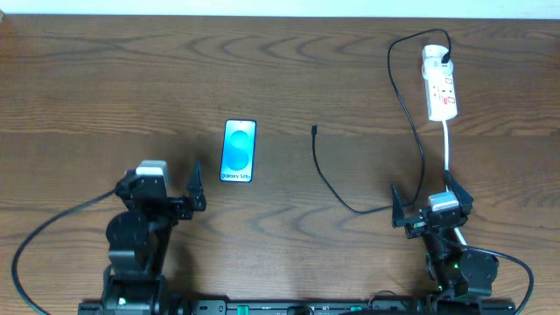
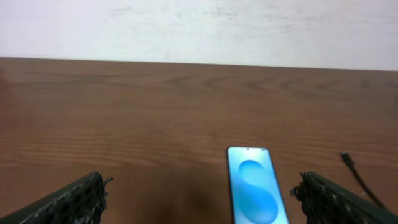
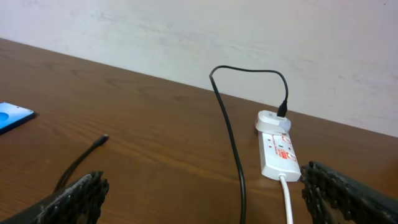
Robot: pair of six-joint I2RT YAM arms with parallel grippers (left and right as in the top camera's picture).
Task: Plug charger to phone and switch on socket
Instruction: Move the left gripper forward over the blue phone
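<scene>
The phone lies flat on the wooden table, light-blue screen up; it also shows in the left wrist view and at the left edge of the right wrist view. The charger, a thin black cable, runs from the socket in a loop to its plug tip, which lies loose to the right of the phone. The tip shows in both wrist views. The socket is a white strip with red markings. My left gripper is open and empty, just below-left of the phone. My right gripper is open and empty, below the socket.
The socket's white cord runs down toward my right arm. A pale wall stands behind the table's far edge. Black arm cables loop at the front left and front right.
</scene>
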